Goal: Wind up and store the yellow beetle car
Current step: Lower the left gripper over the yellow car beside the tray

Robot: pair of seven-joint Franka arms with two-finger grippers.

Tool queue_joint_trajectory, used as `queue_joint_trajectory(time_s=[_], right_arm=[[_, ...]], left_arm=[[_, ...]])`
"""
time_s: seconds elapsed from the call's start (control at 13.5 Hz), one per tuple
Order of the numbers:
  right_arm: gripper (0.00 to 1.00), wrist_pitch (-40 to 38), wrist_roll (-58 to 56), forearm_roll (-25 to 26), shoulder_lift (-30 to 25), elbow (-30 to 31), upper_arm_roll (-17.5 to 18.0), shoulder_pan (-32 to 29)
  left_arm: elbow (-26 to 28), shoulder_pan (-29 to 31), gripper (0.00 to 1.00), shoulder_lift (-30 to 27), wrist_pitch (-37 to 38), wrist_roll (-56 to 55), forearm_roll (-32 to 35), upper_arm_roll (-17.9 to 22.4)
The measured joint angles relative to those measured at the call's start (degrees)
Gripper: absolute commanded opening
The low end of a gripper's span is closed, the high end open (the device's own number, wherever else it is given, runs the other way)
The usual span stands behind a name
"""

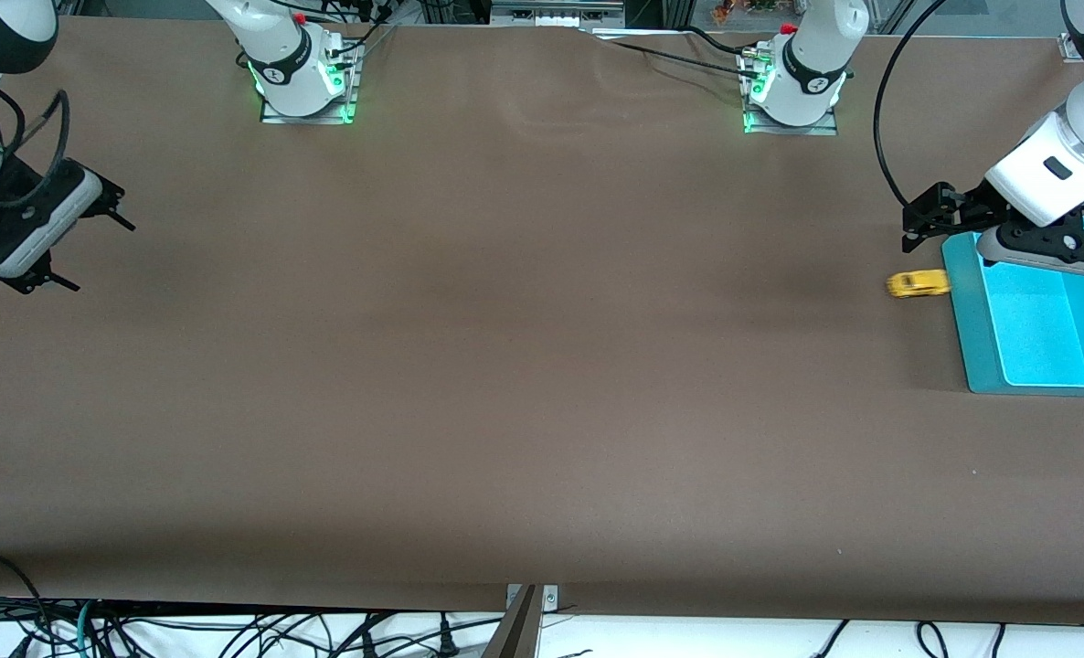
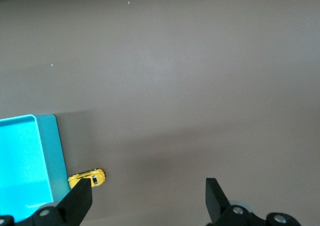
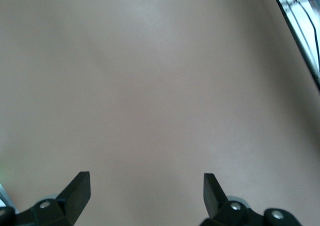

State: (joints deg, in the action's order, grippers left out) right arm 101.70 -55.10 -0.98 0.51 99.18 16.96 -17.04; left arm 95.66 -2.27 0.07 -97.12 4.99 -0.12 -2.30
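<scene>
The yellow beetle car (image 1: 918, 284) stands on the brown table, touching or nearly touching the outer wall of a teal tray (image 1: 967, 311), on the tray's side toward the right arm's end. My left gripper (image 1: 910, 225) hangs open over the table by the tray's corner, high above the car and holding nothing. In the left wrist view the car (image 2: 92, 176) sits beside the tray's rim (image 2: 56, 151), half hidden by one of the fingers (image 2: 80, 200) of my left gripper (image 2: 149, 196). My right gripper (image 1: 100, 255) waits open and empty over bare table at the right arm's end (image 3: 147, 191).
The tray's pale blue inside (image 1: 1036, 329) holds nothing that I can see. Both arm bases (image 1: 302, 87) (image 1: 791, 96) stand along the table's edge farthest from the front camera. A black cable (image 1: 885, 137) loops above the table near the left arm.
</scene>
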Motion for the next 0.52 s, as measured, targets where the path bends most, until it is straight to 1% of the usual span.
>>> queue_joint_trajectory(time_s=[0.37,0.52], right_arm=[[1.0,-3.4,25.6,0.0,-1.6,-0.2,0.0,1.7],[1.0,-4.3,33.1,-0.2,-1.8,-0.2,0.0,1.8]], left_arm=[[0.0,0.0,1.0,0.0,0.0,0.0,0.0,0.0],[0.0,0.0,1.0,0.0,1.3,0.0,0.0,-0.6]])
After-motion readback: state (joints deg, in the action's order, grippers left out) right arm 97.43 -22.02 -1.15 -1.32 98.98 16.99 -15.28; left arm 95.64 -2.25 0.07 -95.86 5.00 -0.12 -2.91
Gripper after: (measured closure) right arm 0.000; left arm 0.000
